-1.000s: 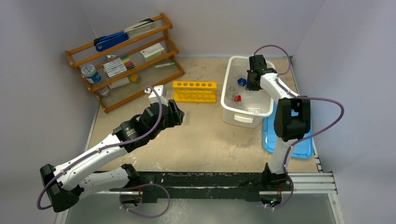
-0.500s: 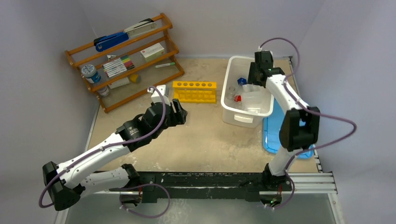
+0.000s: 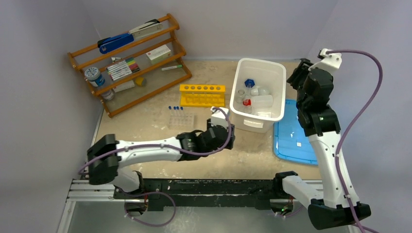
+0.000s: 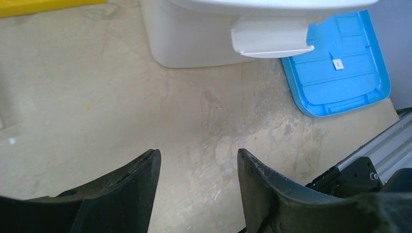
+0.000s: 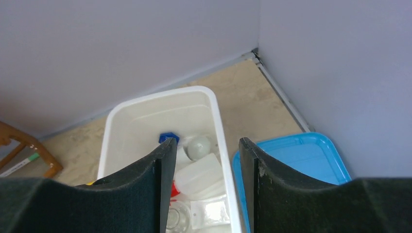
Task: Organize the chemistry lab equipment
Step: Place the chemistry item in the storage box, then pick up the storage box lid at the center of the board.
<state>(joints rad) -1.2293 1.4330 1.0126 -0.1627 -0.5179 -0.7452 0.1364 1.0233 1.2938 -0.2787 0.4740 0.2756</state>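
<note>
A: "While clear tube tray (image 3: 180, 119) w/ blue-capped tubes (image 3: 176, 108) waits near yellow six-hole rack (image 3: 202, 95), left gripper (image 4: 197, 160) hovers low, jaws spread, empty."

B: "Between picks. White squeeze bottle (image 3: 261, 101) lies in white plastic bin (image 3: 250, 124); right gripper (image 5: 204, 145) above, spread, empty. Next, prob.: grasp blue lid, to put on bin."

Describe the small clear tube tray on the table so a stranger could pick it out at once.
Find the white plastic bin toward the back right; left of it stands the yellow six-hole rack. Just on the near side of that rack's left end lies the clear tube tray: low and see-through, small blue caps at its far edge, unlike the opaque yellow rack.
</note>
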